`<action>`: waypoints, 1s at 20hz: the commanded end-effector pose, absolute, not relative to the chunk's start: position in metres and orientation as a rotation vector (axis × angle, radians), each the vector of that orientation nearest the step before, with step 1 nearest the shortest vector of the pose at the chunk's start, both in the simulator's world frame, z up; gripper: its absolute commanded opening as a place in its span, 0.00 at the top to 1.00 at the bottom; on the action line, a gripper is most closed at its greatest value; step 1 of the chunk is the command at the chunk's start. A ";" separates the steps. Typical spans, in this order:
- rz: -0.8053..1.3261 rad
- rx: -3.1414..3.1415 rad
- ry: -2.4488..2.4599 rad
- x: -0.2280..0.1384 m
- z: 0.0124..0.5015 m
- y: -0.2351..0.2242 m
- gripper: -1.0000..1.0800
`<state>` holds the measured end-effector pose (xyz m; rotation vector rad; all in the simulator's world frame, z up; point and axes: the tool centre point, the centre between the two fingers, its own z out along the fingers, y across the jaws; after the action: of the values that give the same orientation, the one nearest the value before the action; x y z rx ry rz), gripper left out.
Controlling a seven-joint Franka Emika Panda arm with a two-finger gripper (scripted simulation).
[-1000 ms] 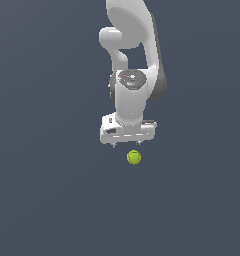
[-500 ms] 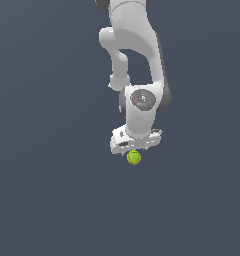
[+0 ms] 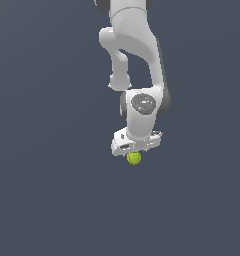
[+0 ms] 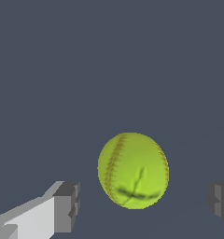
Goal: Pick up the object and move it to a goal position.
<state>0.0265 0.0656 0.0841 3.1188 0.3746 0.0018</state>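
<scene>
with the fingers spread wide and the ball untouched between them, an off-centre squeeze could roll it toward 12 o'clock.

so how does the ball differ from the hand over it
The ball is yellow-green and round with stitched seam lines; the hand is white, blocky and plain. The ball is much narrower than the hand. In the wrist view the ball sits between the dark fingertips, which stand apart from it on either side, the hand open.
</scene>
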 end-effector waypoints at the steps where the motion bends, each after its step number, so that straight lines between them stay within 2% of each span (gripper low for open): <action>1: 0.000 3.119 0.375 0.026 0.073 0.066 0.04; 11: 0.000 3.119 0.379 0.027 0.041 0.066 0.04; 12: 0.000 3.119 0.379 0.027 0.041 0.066 1.00; 20: 0.000 3.119 0.379 0.027 0.041 0.066 1.00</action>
<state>0.0263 0.0659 0.0419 3.1186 0.3782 -0.0006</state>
